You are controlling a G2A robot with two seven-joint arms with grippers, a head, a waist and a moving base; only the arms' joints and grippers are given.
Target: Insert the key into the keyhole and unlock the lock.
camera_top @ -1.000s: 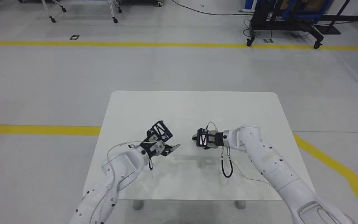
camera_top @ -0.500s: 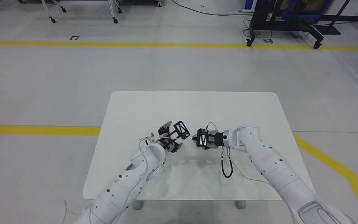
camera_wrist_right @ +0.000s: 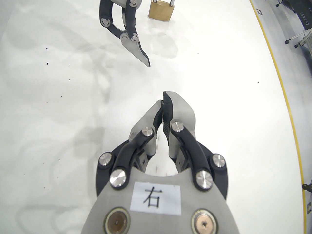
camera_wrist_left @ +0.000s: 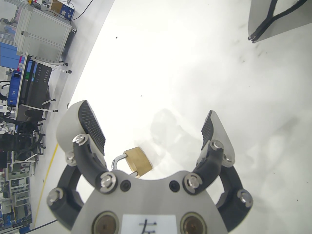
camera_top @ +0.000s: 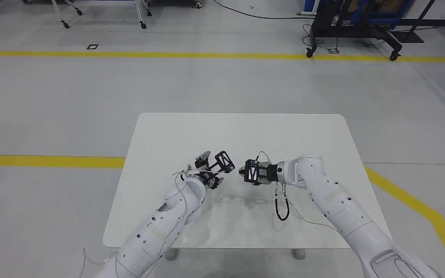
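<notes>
The lock [camera_wrist_right: 162,10] lies on the white table [camera_top: 313,139], a little left of the middle and towards the near side. It is a small brass padlock with a steel shackle. Both shackle legs sit in the body, so it looks locked. In the right wrist view the brass body faces the right gripper and the shackle points away from it, to the top of the picture.

The left gripper [camera_wrist_left: 148,114] hangs just above the lock with its jaws spread wide and nothing between them. In its own wrist view the lock shows low between the two fingers, close to the palm and touching neither ribbed pad [camera_wrist_left: 91,122]. One finger [camera_wrist_right: 136,49] is on the near side of the lock and the other on the far side.

The right gripper [camera_wrist_right: 162,101] is just to the right of the left one, near the table's middle, and points left at the lock. The two grippers are near each other but apart. The right jaws are clenched, pad against pad (if a key is pinched there, it cannot be made out from any view). A strip of bare table separates its tips from the lock.

A black cable [camera_top: 281,205] hangs in a loop from the right forearm, over the near part of the table.
</notes>
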